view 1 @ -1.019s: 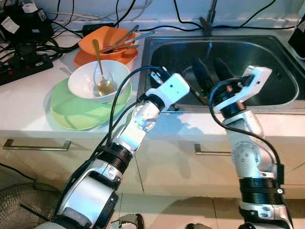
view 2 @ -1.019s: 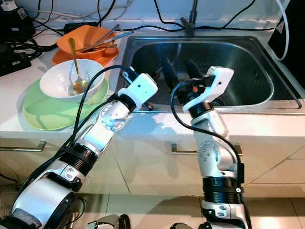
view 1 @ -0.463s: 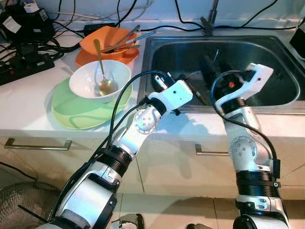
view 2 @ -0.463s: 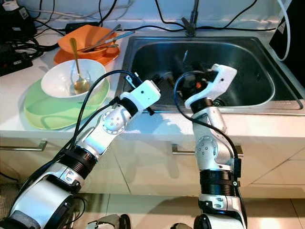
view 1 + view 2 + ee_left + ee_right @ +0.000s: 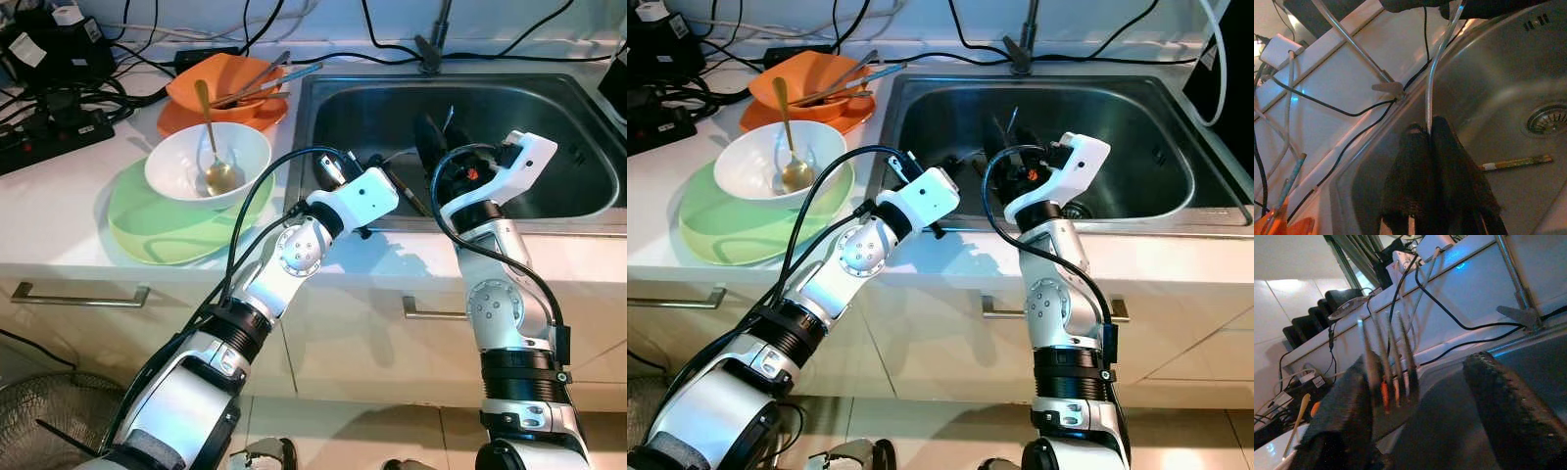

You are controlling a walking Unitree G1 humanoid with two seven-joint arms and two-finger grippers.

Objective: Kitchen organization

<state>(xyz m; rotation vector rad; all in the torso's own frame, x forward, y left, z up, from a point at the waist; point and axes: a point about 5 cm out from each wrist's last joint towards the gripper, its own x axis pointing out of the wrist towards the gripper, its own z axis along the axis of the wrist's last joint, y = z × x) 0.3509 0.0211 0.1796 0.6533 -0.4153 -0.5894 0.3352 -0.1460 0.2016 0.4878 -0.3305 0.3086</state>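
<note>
Stainless steel sink [image 5: 549, 147] fills the upper right of the head views, set into a white counter [image 5: 59, 215]. Both grippers reach over its front edge, at centre frame.

Left gripper [image 5: 1431, 142]: black fingers pressed together on the handle of a slim metal utensil, a fork [image 5: 1436, 73], whose shaft rises from the fingertips and curves toward the top of the left wrist picture. In the left eye view the arm comes up from the lower left to the sink's front-left corner.

Right gripper [image 5: 431, 147]: fingers spread apart, nothing clamped between them. In the right wrist picture the tines of the fork [image 5: 1388, 367] stand up close against one finger [image 5: 1342, 426], while the other finger [image 5: 1513, 401] sits well apart.

Sink floor, left wrist picture: a thin stick-like utensil [image 5: 1515, 162] lies flat near the drain [image 5: 1547, 117].

Left of the sink on the counter: green plate [image 5: 147, 230] carrying a white bowl [image 5: 176, 166] with a gold spoon [image 5: 211, 147] leaning in it. Just behind, upper left centre, an orange dish [image 5: 211, 93] with several utensils [image 5: 265, 78] laid across it. Black cables and a power strip [image 5: 49, 132] occupy the upper left corner. Drawer handles show on the cabinet front below.
</note>
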